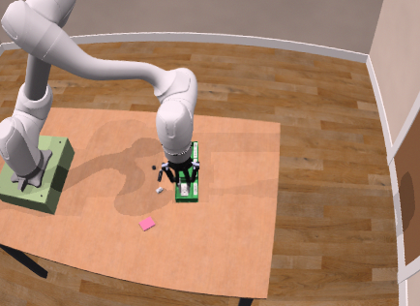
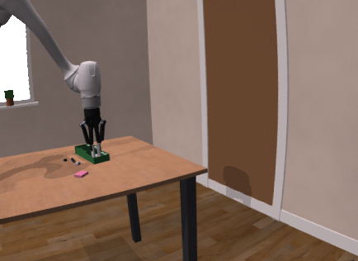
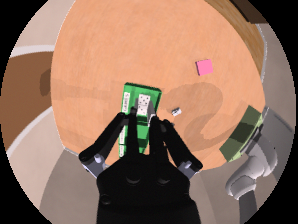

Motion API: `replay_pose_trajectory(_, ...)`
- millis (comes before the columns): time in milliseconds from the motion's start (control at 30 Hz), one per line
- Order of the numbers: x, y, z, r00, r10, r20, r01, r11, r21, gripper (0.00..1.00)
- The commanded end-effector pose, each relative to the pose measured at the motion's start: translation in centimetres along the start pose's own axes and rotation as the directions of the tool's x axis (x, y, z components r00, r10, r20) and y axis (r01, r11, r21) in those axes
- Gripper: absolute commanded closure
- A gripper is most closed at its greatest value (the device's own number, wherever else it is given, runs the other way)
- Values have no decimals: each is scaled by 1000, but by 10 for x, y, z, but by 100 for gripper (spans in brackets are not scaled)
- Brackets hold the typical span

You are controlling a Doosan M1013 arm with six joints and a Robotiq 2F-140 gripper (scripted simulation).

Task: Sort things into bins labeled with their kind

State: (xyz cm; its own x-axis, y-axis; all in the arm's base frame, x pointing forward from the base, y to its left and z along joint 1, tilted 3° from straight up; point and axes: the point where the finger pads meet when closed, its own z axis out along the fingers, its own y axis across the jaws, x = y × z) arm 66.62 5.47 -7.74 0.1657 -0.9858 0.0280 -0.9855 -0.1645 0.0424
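A long green bin point(image 1: 190, 172) lies on the table near its middle; it also shows in the exterior view point(image 2: 91, 153) and in the wrist view point(image 3: 137, 117). My gripper point(image 1: 184, 180) hangs over the bin's near end, fingers pointing down, open around a small white thing point(image 2: 96, 150) that lies in the bin. A small grey-white piece point(image 1: 159, 190) and a small black piece point(image 1: 154, 168) lie on the table left of the bin. A pink block point(image 1: 147, 224) lies nearer the front edge; it also shows in the wrist view point(image 3: 204, 67).
The arm's green base block point(image 1: 36, 174) stands at the table's left edge. The table's right edge is a short way to the right of the bin.
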Motion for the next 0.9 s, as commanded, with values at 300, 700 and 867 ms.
replay_pose_trajectory(300,0,0,2,1000,0,0,0,1000,0,87)
replay_pose_trajectory(700,0,0,2,1000,0,0,0,1000,0,81)
replay_pose_trajectory(867,0,0,2,1000,0,0,0,1000,0,81)
